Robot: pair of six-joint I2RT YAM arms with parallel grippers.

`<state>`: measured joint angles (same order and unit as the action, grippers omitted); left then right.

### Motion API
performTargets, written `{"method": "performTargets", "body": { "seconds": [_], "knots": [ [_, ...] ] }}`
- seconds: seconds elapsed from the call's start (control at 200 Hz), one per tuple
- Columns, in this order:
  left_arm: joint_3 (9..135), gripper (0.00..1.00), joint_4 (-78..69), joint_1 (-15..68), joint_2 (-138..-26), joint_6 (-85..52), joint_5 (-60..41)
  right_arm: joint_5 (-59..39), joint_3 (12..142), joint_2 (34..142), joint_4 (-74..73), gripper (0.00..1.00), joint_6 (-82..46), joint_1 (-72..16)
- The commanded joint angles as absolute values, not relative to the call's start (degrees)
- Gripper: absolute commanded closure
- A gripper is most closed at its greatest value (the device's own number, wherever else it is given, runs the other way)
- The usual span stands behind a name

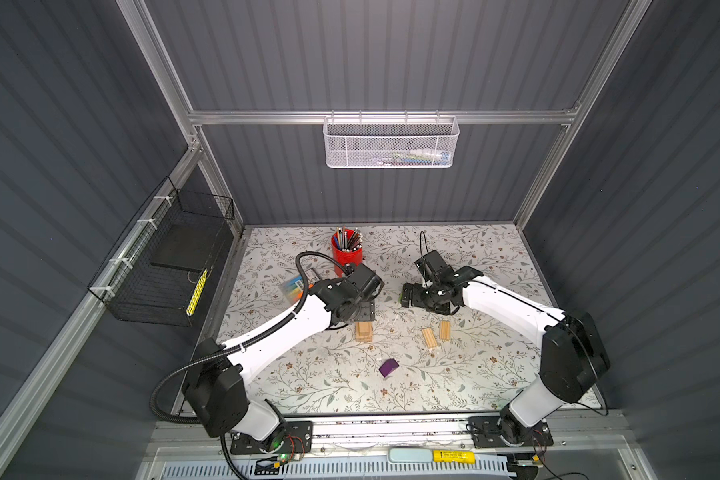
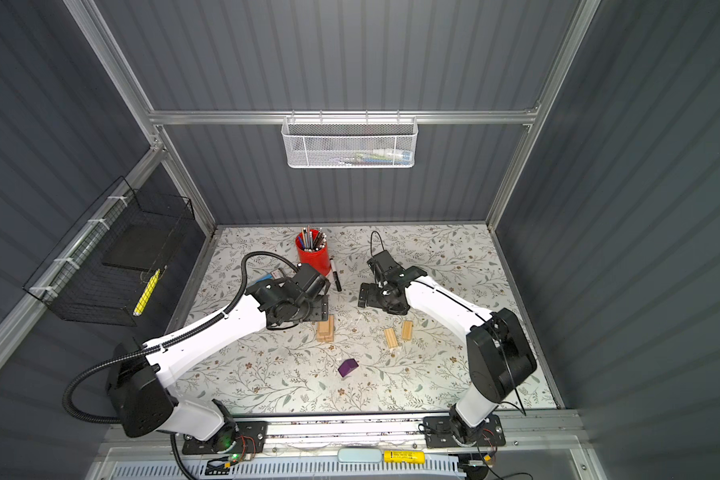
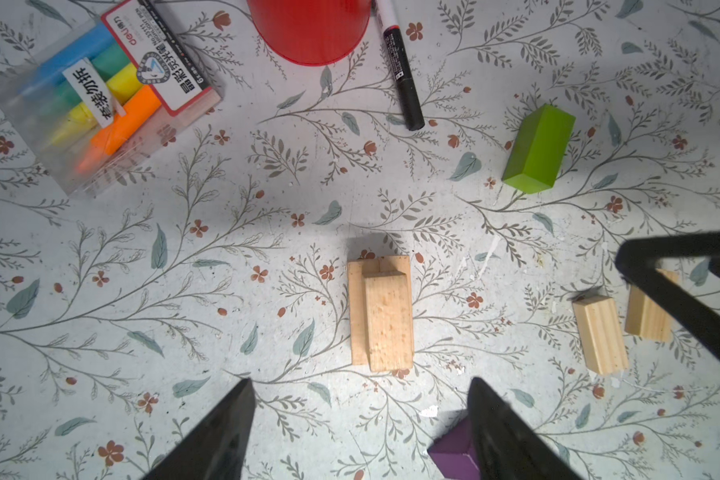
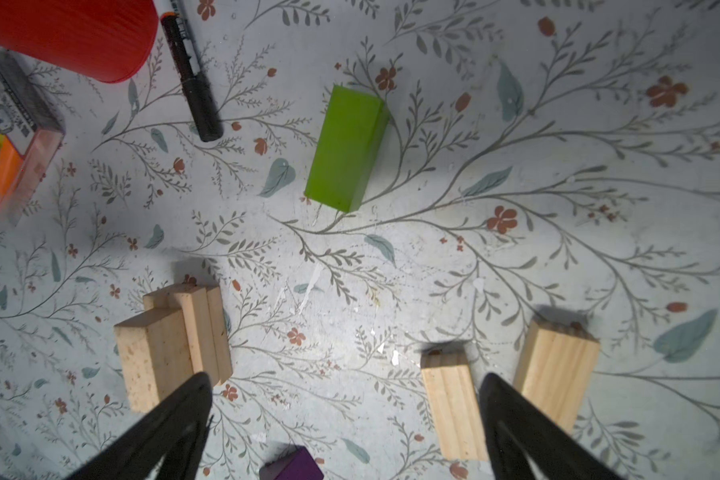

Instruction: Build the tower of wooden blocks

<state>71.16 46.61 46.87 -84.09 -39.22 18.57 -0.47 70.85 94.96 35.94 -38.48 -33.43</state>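
The wood block tower (image 1: 363,331) (image 3: 381,316) is a low stack of pale blocks near the table's middle, its top block lying along the ones below. My left gripper (image 3: 360,382) hangs open above it, holding nothing. Two loose wood blocks (image 1: 428,337) (image 4: 454,407) lie side by side to the right. A purple block (image 1: 388,368) (image 3: 454,453) sits nearer the front. The lime-green block (image 4: 346,149) (image 3: 537,149) lies farther back. My right gripper (image 4: 346,376) is open and empty above the mat, between the tower and the loose pair.
A red pencil cup (image 1: 346,249) stands at the back. A black marker (image 2: 335,276) lies beside it, with a highlighter pack (image 3: 100,95) to its left. A white mesh basket (image 1: 391,141) hangs on the back wall and a black wire basket (image 1: 163,266) on the left wall.
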Motion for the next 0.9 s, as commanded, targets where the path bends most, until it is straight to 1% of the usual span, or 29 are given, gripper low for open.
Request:
{"method": "performTargets", "body": {
  "seconds": [0.0, 0.09, 0.18, 0.37, 0.575, 0.69, 0.896],
  "knots": [
    [68.6, 0.13, 45.2, 46.4, -80.7, -35.3, 20.4, 2.9, 73.9, 97.5, 37.7, 0.01, -37.9, -33.7],
    [66.5, 0.07, 43.8, 46.1, -78.1, -34.1, 20.8, 1.7, 75.1, 99.4, 35.6, 0.01, -38.3, -33.7],
    [63.9, 0.01, 41.9, 45.3, -75.4, -33.0, 21.0, 2.7, 77.1, 101.5, 35.4, 0.01, -40.0, -33.7],
    [59.7, 0.0, 39.2, 42.6, -70.9, -31.5, 18.3, 7.2, 81.5, 106.0, 38.3, 0.01, -45.5, -33.7],
    [57.4, 0.0, 37.6, 40.6, -69.2, -31.4, 17.2, 8.0, 82.7, 110.3, 36.7, 0.02, -49.4, -33.8],
    [57.8, 0.0, 37.4, 39.7, -70.1, -31.2, 16.3, 8.6, 84.3, 112.7, 36.6, 0.05, -49.9, -33.8],
    [57.3, 0.0, 34.5, 39.3, -69.9, -30.3, 15.8, 8.1, 87.2, 117.1, 35.9, 0.18, -49.9, -33.9]
  ]
}}
